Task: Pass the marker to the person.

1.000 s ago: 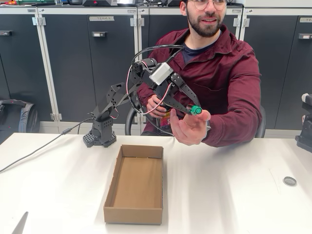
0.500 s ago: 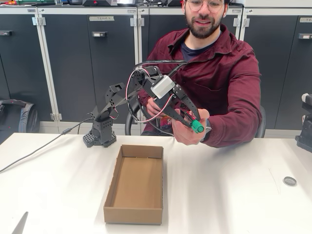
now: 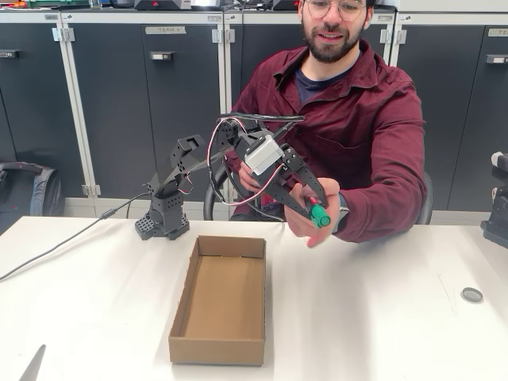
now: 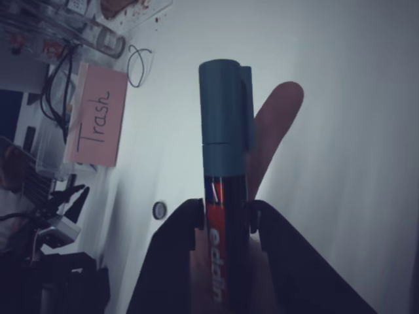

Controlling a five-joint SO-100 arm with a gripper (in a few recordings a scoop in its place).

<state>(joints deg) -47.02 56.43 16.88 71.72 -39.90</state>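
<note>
The teal-green marker (image 3: 318, 214) with its red label band is being released by my black gripper (image 3: 312, 205), held in the air above the table's far edge. Seen from the wrist, the marker (image 4: 225, 163) stands upright between the two dark fingers (image 4: 171, 261), which are opening around its red "edding" band. The person (image 3: 357, 103) in a maroon shirt sits behind the table. Their hand (image 3: 313, 210) is cupped behind and under the marker, with a finger (image 4: 275, 131) showing beside the cap.
An open cardboard box (image 3: 221, 300) lies on the white table (image 3: 381, 317) below and left of the gripper. A small round cap (image 3: 471, 294) sits at the right. A pink "Trash" sign (image 4: 95, 114) shows in the wrist view. Dark cabinets stand behind.
The arm has lowered and swung the marker slightly down and left. The person's open palm has closed in around the marker's far side.
</note>
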